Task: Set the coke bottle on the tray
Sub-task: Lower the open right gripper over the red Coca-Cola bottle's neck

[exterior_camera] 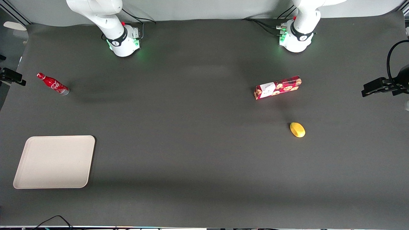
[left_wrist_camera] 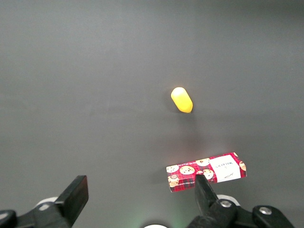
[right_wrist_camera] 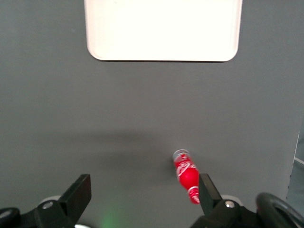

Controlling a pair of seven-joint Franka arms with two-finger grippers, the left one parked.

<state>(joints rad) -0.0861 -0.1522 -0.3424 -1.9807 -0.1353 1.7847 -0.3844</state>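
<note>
A dark grey table (exterior_camera: pixel 198 153) fills the room, and the tray (exterior_camera: pixel 55 161) is the landmark on it: a big cream rectangle with rounded corners and a low rim, lying flat near the front camera at the working arm's end of the table, with nothing on its plain surface. From the wrist camera of the working arm the tray (right_wrist_camera: pixel 162 29) shows as a pale slab with bare grey table between it and everything else.

The snack box (exterior_camera: pixel 277 87), red with cookie pictures and a white label, lies flat well apart from the tray, toward the parked arm's end of the table and farther from the front camera than the tray.

The gripper (right_wrist_camera: pixel 144 197) hangs above the table, farther from the front camera than the tray, its two black fingers (right_wrist_camera: pixel 79 194) spread wide apart. It holds nothing and touches nothing.

The coke bottle (exterior_camera: pixel 52 84) lies on its side on the table, well apart from the tray and farther from the front camera than it, silvery base pointing roughly toward the tray. In the wrist view the bottle (right_wrist_camera: pixel 186 174) lies just beside one finger, below it on the table.

A small yellow lemon-like fruit (exterior_camera: pixel 297 129) sits near the snack box, nearer the front camera than the box.
</note>
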